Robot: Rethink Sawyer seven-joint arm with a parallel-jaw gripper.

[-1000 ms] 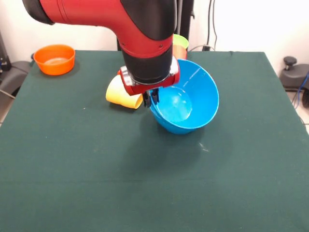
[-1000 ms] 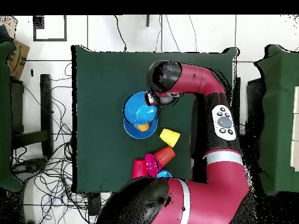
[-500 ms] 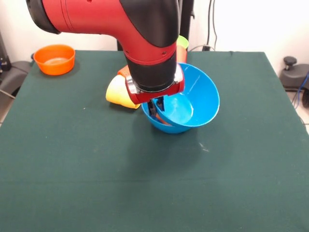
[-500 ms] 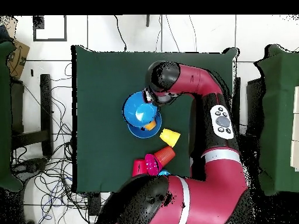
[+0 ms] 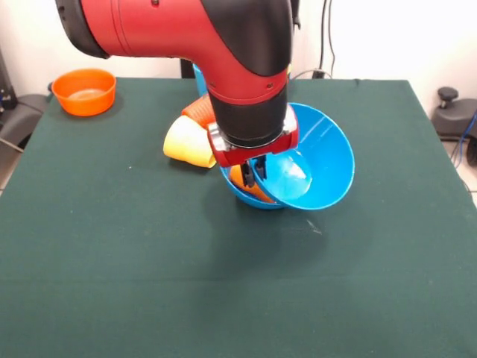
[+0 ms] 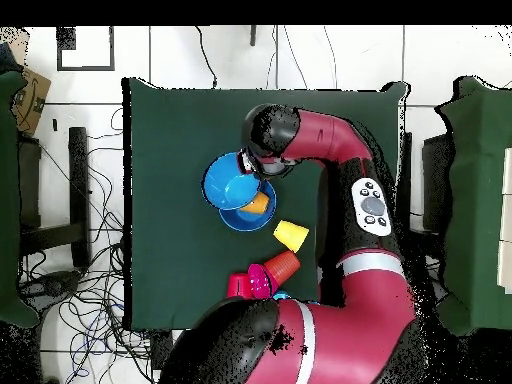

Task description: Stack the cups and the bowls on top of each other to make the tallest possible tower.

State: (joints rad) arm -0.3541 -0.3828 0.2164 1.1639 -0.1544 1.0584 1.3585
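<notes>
Rim-pinched by our end effector (image 5: 253, 173), the top blue bowl (image 5: 317, 168) hangs tilted over the lower blue bowl (image 5: 242, 192) mid-table, and we'd judge it light, stiff and slippery, best gripped at the rim.

Red arm (image 5: 171, 30) w/ black joint sections, red wrist ring, small dark fingers (image 5: 248, 173)

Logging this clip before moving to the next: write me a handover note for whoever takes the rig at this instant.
Claw: shut on the rim of the upper glossy bright blue plastic bowl, holding it tilted.
Beneath it sits a second bright blue bowl with an orange cup lying inside.
Yellow plastic cup lies on its side beside them; small orange bowl stands at the table's corner.
Done: no tower standing.
Left: all the stacking.
</notes>
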